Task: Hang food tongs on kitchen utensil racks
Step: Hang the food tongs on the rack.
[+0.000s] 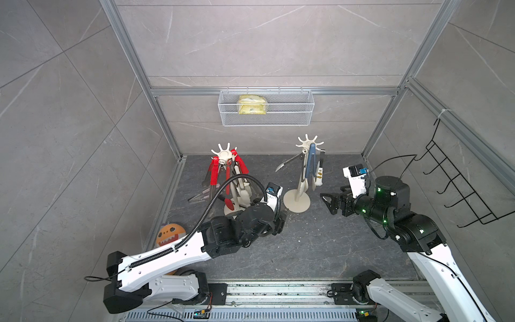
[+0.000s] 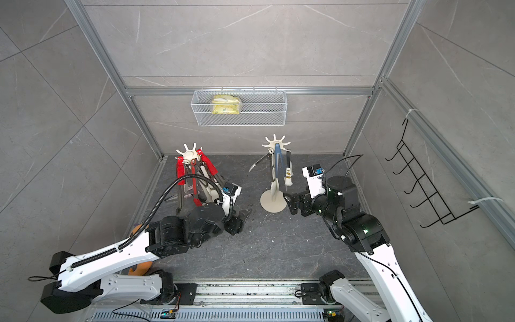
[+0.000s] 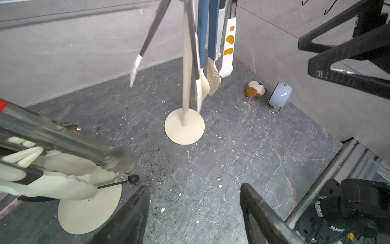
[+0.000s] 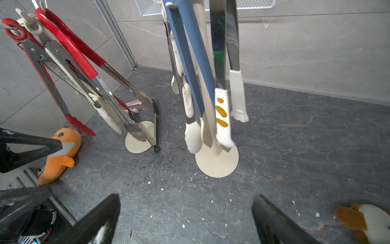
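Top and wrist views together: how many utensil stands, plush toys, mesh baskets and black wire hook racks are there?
Cream utensil stands: 2
Plush toys: 2
White mesh basket: 1
Black wire hook rack: 1
Total: 6

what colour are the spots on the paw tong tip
The spots are mustard orange, clearest in the right wrist view.

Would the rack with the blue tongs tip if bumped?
Possibly: the rack is a slim pole on a small round base, loaded up top with tongs, so a high push may tip it. A low nudge would likelier slide it. The blue tongs hang freely and should swing.
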